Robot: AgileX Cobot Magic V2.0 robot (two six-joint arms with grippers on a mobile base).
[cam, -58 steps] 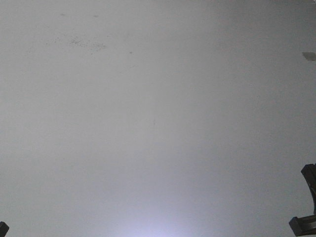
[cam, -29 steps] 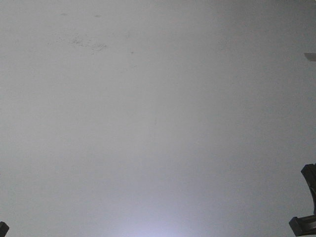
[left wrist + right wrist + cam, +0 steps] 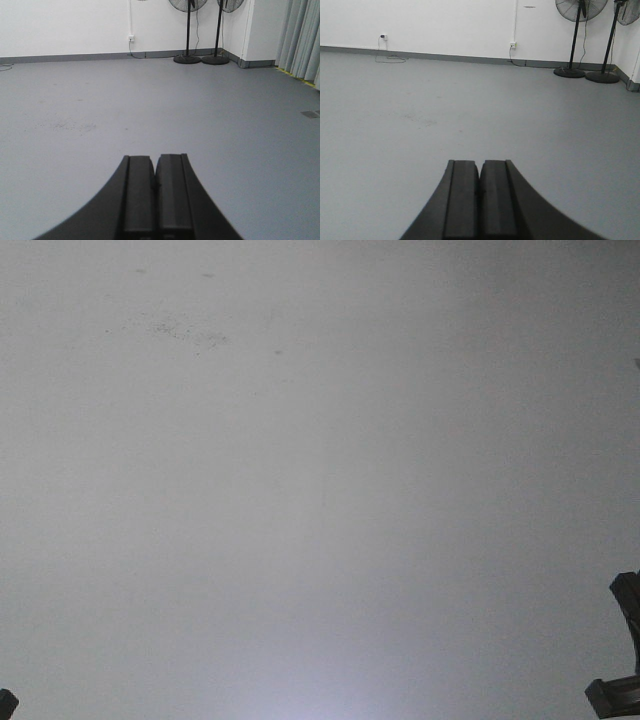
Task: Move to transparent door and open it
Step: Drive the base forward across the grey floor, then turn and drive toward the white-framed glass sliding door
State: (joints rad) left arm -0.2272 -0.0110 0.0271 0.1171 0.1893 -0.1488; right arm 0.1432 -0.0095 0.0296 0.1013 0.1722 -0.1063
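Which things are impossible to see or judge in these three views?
- Transparent door: in no view; the front view shows only grey floor.
- Fans: heads cut off by the top edge, both wrist views.
- Left tool and right tool: shut, bases cut by the bottom edge.

Two pedestal fans [image 3: 188, 30] stand side by side on the grey floor [image 3: 150, 110] against a white wall [image 3: 65, 25]. A pale curtain [image 3: 300, 40] hangs to their right. A cable [image 3: 390, 59] lies below a wall socket [image 3: 383, 36].
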